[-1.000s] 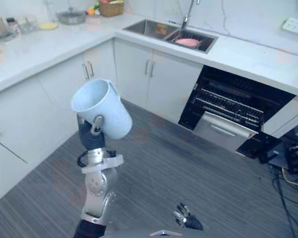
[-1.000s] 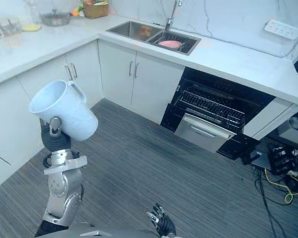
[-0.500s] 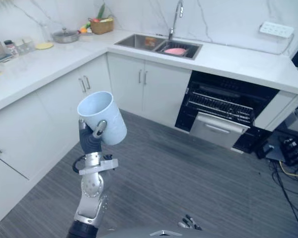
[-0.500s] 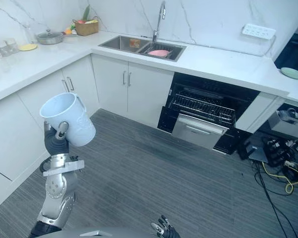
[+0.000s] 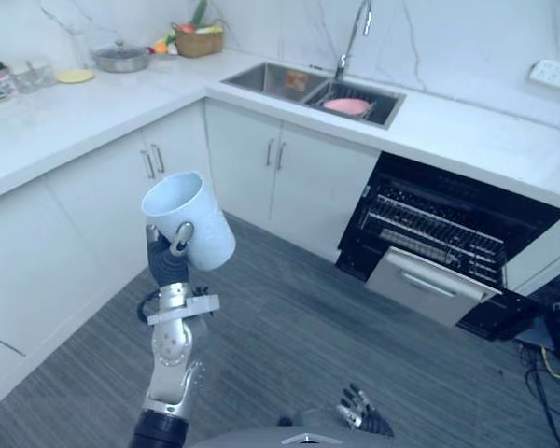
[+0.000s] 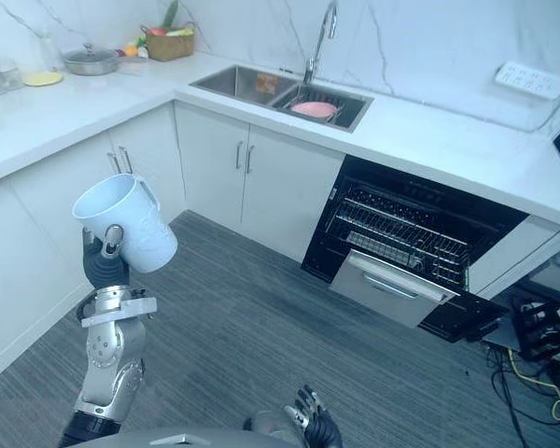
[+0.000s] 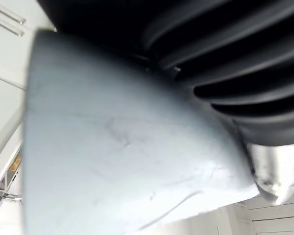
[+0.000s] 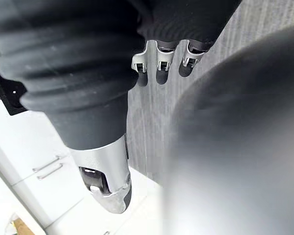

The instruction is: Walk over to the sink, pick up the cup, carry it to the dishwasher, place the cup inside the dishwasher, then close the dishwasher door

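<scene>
The dishwasher (image 5: 467, 201) is standing open, so its rack (image 5: 437, 231) is waiting for a cup. The cup (image 5: 189, 217) is sitting high in the left hand (image 5: 166, 266), well apart from the dishwasher. The fingers are curling round it so it cannot drop. The right hand (image 5: 359, 422) is hanging low, loose, carrying nothing.

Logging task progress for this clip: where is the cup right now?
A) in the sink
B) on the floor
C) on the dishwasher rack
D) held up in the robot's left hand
D: the left hand curls its fingers round the pale blue cup, raised above the floor, well short of the open dishwasher.
</scene>
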Tool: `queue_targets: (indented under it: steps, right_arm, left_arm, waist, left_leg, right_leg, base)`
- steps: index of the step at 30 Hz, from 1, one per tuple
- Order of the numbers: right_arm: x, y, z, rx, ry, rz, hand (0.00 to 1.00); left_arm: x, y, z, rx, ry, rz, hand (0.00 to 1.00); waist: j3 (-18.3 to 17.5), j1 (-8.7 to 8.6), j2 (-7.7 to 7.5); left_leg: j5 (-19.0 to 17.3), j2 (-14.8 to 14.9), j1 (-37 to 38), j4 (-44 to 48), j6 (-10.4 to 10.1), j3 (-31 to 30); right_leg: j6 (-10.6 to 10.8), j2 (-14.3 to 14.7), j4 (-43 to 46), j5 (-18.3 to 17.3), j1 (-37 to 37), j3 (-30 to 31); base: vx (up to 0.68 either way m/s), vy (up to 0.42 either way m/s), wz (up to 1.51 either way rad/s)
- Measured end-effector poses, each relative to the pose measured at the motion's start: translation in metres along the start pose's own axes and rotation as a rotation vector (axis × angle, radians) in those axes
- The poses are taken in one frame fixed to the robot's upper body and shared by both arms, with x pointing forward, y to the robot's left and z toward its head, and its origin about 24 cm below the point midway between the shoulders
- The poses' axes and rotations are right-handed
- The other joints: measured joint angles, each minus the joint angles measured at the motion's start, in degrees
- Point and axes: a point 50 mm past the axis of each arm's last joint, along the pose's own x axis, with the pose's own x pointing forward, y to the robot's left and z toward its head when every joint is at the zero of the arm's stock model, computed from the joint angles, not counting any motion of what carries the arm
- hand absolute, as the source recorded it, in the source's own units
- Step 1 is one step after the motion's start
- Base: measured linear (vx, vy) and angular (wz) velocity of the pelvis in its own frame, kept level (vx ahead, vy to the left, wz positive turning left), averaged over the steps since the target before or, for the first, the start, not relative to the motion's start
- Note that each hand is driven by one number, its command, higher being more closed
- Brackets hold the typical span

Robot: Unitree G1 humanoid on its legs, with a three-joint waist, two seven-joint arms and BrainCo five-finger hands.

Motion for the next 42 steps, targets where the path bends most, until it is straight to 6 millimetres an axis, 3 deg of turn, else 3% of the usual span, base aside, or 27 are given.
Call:
queue_targets:
  steps: [2, 4, 5, 7, 9, 11, 12, 13, 14, 15, 16, 19, 21, 22, 23, 24, 25, 26, 27, 28, 30, 32, 33, 35, 38, 40, 42]
  right_arm:
    - [0.004, 0.004, 0.006, 0.001, -0.022, 0.012, 0.0]
    - [0.003, 0.003, 0.012, -0.013, -0.051, 0.013, 0.0]
    - [0.002, 0.002, 0.017, -0.024, -0.075, -0.004, 0.0]
    - [-0.001, -0.003, 0.028, -0.02, -0.154, -0.036, 0.0]
    - [0.002, -0.001, 0.05, -0.005, -0.28, -0.03, 0.0]
    - [0.002, -0.003, 0.08, -0.011, -0.424, -0.052, 0.0]
    - [0.0, -0.004, 0.095, -0.017, -0.49, -0.059, 0.0]
    - [-0.004, -0.004, 0.116, -0.038, -0.579, -0.065, 0.0]
    - [-0.004, -0.001, 0.12, -0.031, -0.598, -0.063, 0.0]
    - [-0.006, 0.006, 0.139, -0.041, -0.679, -0.042, 0.0]
    - [-0.009, 0.014, 0.16, -0.061, -0.762, -0.026, 0.0]
    - [-0.029, 0.034, 0.201, -0.05, -0.984, -0.03, 0.0]
    - [-0.05, 0.036, 0.212, -0.013, -1.118, -0.094, 0.0]
    - [-0.062, 0.033, 0.213, 0.025, -1.183, -0.156, 0.0]
    - [-0.067, 0.031, 0.208, 0.075, -1.213, -0.205, 0.0]
    - [-0.068, 0.032, 0.207, 0.097, -1.224, -0.22, 0.0]
    - [-0.071, 0.033, 0.202, 0.119, -1.231, -0.244, 0.0]
    - [-0.069, 0.029, 0.2, 0.115, -1.221, -0.277, 0.0]
    - [-0.067, 0.026, 0.198, 0.122, -1.213, -0.295, 0.0]
    - [-0.066, 0.025, 0.199, 0.13, -1.213, -0.307, 0.0]
    - [-0.064, 0.031, 0.2, 0.099, -1.205, -0.297, 0.0]
    - [-0.065, 0.037, 0.204, 0.077, -1.21, -0.278, 0.0]
    - [-0.071, 0.042, 0.211, 0.055, -1.241, -0.257, 0.0]
    - [-0.077, 0.047, 0.22, 0.019, -1.282, -0.228, 0.0]
    - [-0.074, 0.054, 0.225, 0.035, -1.298, -0.197, 0.0]
    - [-0.077, 0.059, 0.226, 0.037, -1.311, -0.181, 0.0]
    - [-0.092, 0.067, 0.232, 0.029, -1.368, -0.163, 0.0]
  left_arm:
    - [0.001, -0.002, 0.0, -0.008, -0.004, 0.002, 1.0]
    - [0.0, -0.005, 0.003, -0.036, -0.018, 0.02, 1.0]
    - [-0.001, -0.005, 0.002, -0.042, -0.014, 0.026, 1.0]
    - [0.0, 0.001, 0.006, -0.027, -0.035, 0.038, 1.0]
    - [0.004, 0.008, 0.013, -0.01, -0.082, 0.048, 1.0]
    - [0.006, 0.015, 0.017, 0.005, -0.1, 0.059, 1.0]
    - [0.006, 0.016, 0.018, 0.003, -0.105, 0.058, 1.0]
    - [0.005, 0.016, 0.021, -0.002, -0.116, 0.058, 1.0]
    - [0.003, 0.02, 0.023, 0.016, -0.114, 0.056, 1.0]
    - [0.001, 0.023, 0.025, 0.024, -0.112, 0.057, 1.0]
    - [-0.006, 0.029, 0.028, 0.043, -0.105, 0.078, 1.0]
    - [-0.021, 0.03, 0.026, 0.05, -0.062, 0.081, 1.0]
    - [-0.022, 0.018, 0.028, 0.014, -0.072, 0.014, 1.0]
    - [-0.022, 0.009, 0.031, -0.015, -0.087, -0.036, 1.0]
    - [-0.02, 0.002, 0.031, -0.03, -0.09, -0.077, 1.0]
    - [-0.02, 0.0, 0.03, -0.033, -0.087, -0.092, 1.0]
    - [-0.021, -0.002, 0.03, -0.033, -0.083, -0.115, 1.0]
    - [-0.022, -0.002, 0.028, -0.019, -0.071, -0.129, 1.0]
    - [-0.022, -0.002, 0.028, -0.006, -0.07, -0.136, 1.0]
    - [-0.017, -0.005, 0.029, 0.004, -0.092, -0.15, 1.0]
    - [-0.005, -0.008, 0.03, 0.004, -0.126, -0.163, 1.0]
    - [0.002, -0.006, 0.024, 0.021, -0.103, -0.159, 1.0]
    - [0.001, -0.003, 0.016, 0.035, -0.062, -0.15, 1.0]
    - [-0.004, -0.002, 0.006, 0.041, 0.011, -0.142, 1.0]
    - [-0.005, -0.003, 0.005, 0.042, 0.012, -0.16, 1.0]
    - [-0.006, -0.008, 0.005, 0.028, 0.009, -0.185, 1.0]
    - [-0.009, -0.014, 0.004, 0.007, 0.018, -0.207, 1.0]
  waist:
    - [0.4, -0.65, 0.16]
    - [2.1, 0.03, 0.86]
    - [2.5, 1.11, 1.88]
    - [2.5, 2.27, 2.11]
    - [2.4, 3.16, 1.8]
    - [2.5, 3.92, 0.5]
    - [2.5, 3.91, 0.18]
    - [2.4, 4.1, 0.05]
    - [2.1, 3.83, -2.11]
    - [2.4, 3.71, -3.97]
    - [3.2, 4.29, -4.33]
    - [2.7, 4.29, -4.43]
    - [2.0, 3.8, -4.3]
    - [2.0, 3.34, -3.91]
    - [2.5, 2.99, -4.95]
    - [2.8, 2.8, -5.31]
    - [3.2, 2.33, -6.14]
    - [3.3, 1.01, -4.98]
    - [2.4, 0.24, -4.22]
    - [1.4, -0.65, -2.94]
    - [1.3, -1.72, -2.19]
    - [2.8, -2.04, -2.49]
    - [2.9, -2.36, -3.78]
    - [3.2, -2.53, -0.7]
    - [4.9, -2.23, 0.31]
    - [4.9, -2.55, 0.37]
    - [5.2, -3.53, 2.39]
  left_leg:
    - [1.9, 1.1, -3.6, 10.7, -0.7, -1.8]
    - [9.4, 3.5, -14.3, 35.7, -2.5, -4.4]
    - [9.3, 5.1, -19.2, 46.4, -2.1, -4.2]
    - [7.4, 5.9, -24.7, 49.9, 0.6, -2.0]
    - [5.1, 6.3, -28.6, 43.6, 2.6, 0.9]
    - [4.1, 5.3, -28.5, 27.3, 3.7, 6.0]
    - [5.8, 3.9, -27.3, 17.5, 4.0, 6.8]
    - [15.2, 0.9, -24.1, 5.6, 2.1, 5.7]
    - [15.7, -0.5, -22.5, 3.8, 2.1, 7.4]
    - [16.0, -1.9, -21.7, 3.9, 2.2, 7.3]
    - [14.6, -2.4, -22.8, 9.0, 1.7, 2.9]
    - [10.3, -0.9, -22.6, 15.1, 1.9, 2.3]
    - [6.8, -1.1, -21.6, 14.8, 2.2, 2.6]
    - [2.7, -1.6, -20.2, 12.9, 0.8, 3.3]
    - [1.9, -3.2, -18.1, 11.9, 1.4, 4.6]
    - [1.7, -3.9, -16.3, 10.9, 1.6, 5.7]
    - [1.1, -5.6, -12.3, 8.9, 2.4, 8.2]
    - [1.0, -6.4, -8.8, 6.4, 3.1, 9.4]
    - [1.1, -6.4, -7.6, 5.1, 3.5, 10.0]
    - [1.4, -5.4, -6.3, 3.4, 3.8, 11.8]
    - [2.2, -3.7, -4.8, 2.6, 3.3, 14.2]
    - [2.3, -1.9, -2.8, 3.3, 3.1, 16.2]
    - [1.8, -2.1, -0.7, 4.0, 2.4, 15.8]
    - [0.6, -1.0, 1.2, 1.0, 1.7, 13.4]
    - [1.5, -1.7, 6.0, -4.5, 0.6, 14.2]
    - [0.8, -2.3, 7.0, -4.8, 0.8, 14.7]
    - [-2.6, -0.9, 7.5, -2.8, 1.1, 14.7]
  right_leg:
    - [-0.8, 0.6, -2.9, -1.4, 4.0, -1.3]
    - [-2.4, 1.7, -6.4, -3.1, 10.1, -1.7]
    - [-2.6, 2.4, -8.4, -3.6, 13.7, -1.6]
    - [-2.4, 2.1, -12.4, -3.9, 18.9, -1.0]
    - [-1.4, 1.1, -14.8, -3.9, 20.7, -0.5]
    - [0.2, -1.7, -15.6, -3.9, 22.1, 0.2]
    - [0.9, -3.0, -15.4, -4.1, 22.2, 0.6]
    - [2.9, -4.4, -14.6, -5.4, 21.9, 2.6]
    - [3.1, -5.8, -15.1, -6.2, 21.9, 4.4]
    - [2.2, -6.5, -16.5, -4.7, 21.4, 7.6]
    - [3.0, -6.3, -16.5, -4.2, 21.3, 10.0]
    - [4.9, -6.5, -17.7, -2.3, 23.1, 13.1]
    - [5.6, -6.7, -16.8, -2.9, 22.9, 13.3]
    - [6.1, -6.8, -12.5, -4.7, 21.1, 13.3]
    - [7.0, -8.1, -2.0, -6.6, 16.9, 13.3]
    - [7.2, -8.9, 4.8, -6.5, 13.9, 13.0]
    - [7.7, -11.4, 17.0, -2.9, 8.5, 12.7]
    - [7.1, -13.2, 22.6, 1.6, 6.4, 10.4]
    - [6.5, -13.6, 23.4, 2.3, 5.7, 9.0]
    - [5.3, -13.6, 22.5, -2.9, 3.4, 5.5]
    - [3.1, -11.2, 14.9, -6.7, 1.1, 0.3]
    - [0.7, -7.7, 4.2, -4.2, 0.6, -4.9]
    - [-2.2, -5.8, -2.2, 2.6, 1.5, -7.5]
    - [-2.9, -2.2, -6.2, 4.6, 4.4, -7.9]
    - [-3.0, -0.5, -4.4, 4.5, 3.3, -7.7]
    - [-3.7, -0.5, -3.7, 1.6, 3.4, -7.7]
    - [-3.0, -0.1, -2.4, -1.5, 3.5, -9.7]
  base:
    - [0.35, -0.191, 0.13]
    - [0.38, -0.106, 0.1]
    - [0.34, -0.011, -0.02]
    - [0.32, 0.036, -0.1]
    - [0.34, 0.106, -0.25]
    - [0.36, 0.193, -0.26]
    - [0.44, 0.291, -0.31]
    - [0.34, 0.242, -0.27]
    - [0.3, 0.216, -0.31]
    - [0.24, 0.136, -0.58]
    - [0.28, 0.132, -0.8]
    - [0.19, 0.126, -0.73]
    - [0.14, 0.13, -0.31]
    - [0.14, 0.13, -0.19]
    - [0.16, 0.141, -0.27]
    - [0.12, 0.079, -0.55]
    - [0.14, 0.082, -0.63]
    - [0.16, 0.104, -0.64]
    - [0.2, 0.123, -0.64]
    - [0.16, 0.081, -0.58]
    - [0.23, -0.023, -0.71]
    - [0.27, -0.13, -0.73]
    - [0.22, -0.093, -0.68]
    - [0.23, -0.065, -0.97]
    - [0.12, -0.041, -1.01]
    - [0.03, -0.019, -0.36]
    - [0.02, 0.01, 0.03]
